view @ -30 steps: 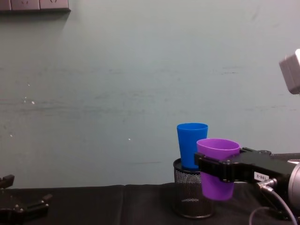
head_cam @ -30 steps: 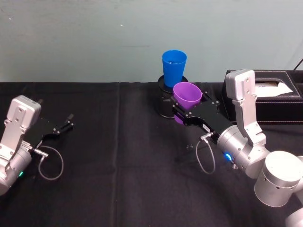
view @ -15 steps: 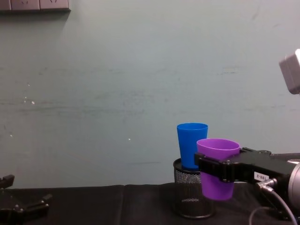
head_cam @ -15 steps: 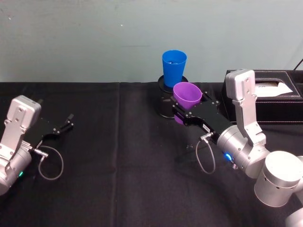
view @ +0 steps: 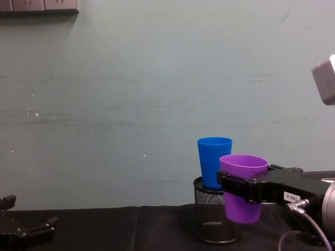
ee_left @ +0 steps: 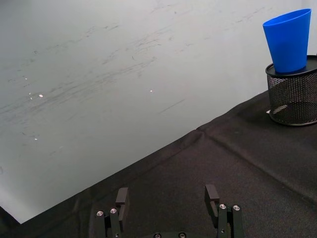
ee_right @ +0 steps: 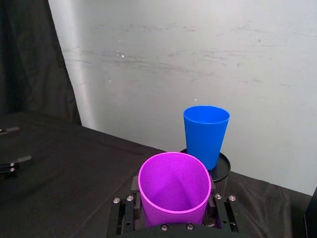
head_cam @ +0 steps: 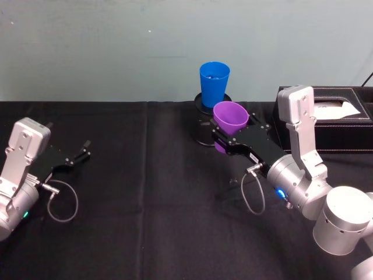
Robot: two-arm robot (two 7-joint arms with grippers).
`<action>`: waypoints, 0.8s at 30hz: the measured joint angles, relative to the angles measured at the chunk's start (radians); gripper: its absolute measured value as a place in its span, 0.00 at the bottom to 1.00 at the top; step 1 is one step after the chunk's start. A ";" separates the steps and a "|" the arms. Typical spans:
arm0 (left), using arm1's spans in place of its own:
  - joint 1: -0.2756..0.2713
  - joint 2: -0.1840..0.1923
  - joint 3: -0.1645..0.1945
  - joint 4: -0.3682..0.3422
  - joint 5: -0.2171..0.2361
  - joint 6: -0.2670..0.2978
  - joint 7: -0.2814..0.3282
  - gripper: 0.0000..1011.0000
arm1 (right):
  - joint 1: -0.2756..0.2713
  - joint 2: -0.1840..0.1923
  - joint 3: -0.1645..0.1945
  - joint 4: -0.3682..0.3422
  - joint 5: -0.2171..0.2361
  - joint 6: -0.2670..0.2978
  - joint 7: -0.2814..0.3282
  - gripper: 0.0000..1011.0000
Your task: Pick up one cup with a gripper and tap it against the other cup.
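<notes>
**Item 1, purple cup** [head_cam: 231, 118]: clamped upright at mid-wall between the fingers of the right gripper [head_cam: 233, 132]. It is held off the black table [head_cam: 145, 204], just in front of and to the right of the blue cup [head_cam: 214, 81]. Whether the two cups touch cannot be told.

**Item 2, blue cup:** stands upright on top of the black mesh holder [head_cam: 201, 127] at the table's far edge.

**Item 3, left gripper** [head_cam: 78, 153]: low at the table's left, well apart from both cups. The left wrist view shows its fingers [ee_left: 213, 194] spread with nothing between them.

**Item 4, black box** [head_cam: 341, 119]: at the far right, behind the right arm.

**View notes:**
- The chest view shows the purple cup's base [view: 242, 209] hanging clear of the cloth, level with the holder's mesh [view: 209, 222]; the head view hides this.
- The right wrist view looks into the purple cup's open mouth [ee_right: 173, 186], with the blue cup [ee_right: 205, 134] beyond it.
- The left wrist view takes in the blue cup [ee_left: 289, 39] and the holder [ee_left: 293, 96].

**Change:** none seen against the frames of a second and half a second ago; cups and both grippers keep their places.
</notes>
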 joint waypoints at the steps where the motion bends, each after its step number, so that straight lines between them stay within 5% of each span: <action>1: 0.000 0.000 0.000 0.000 0.000 0.000 0.000 0.99 | 0.000 0.000 0.000 0.000 0.000 0.000 0.000 0.71; 24: 0.000 0.000 0.000 0.000 0.000 0.000 0.000 0.99 | 0.000 0.000 0.000 0.000 0.000 0.000 0.000 0.71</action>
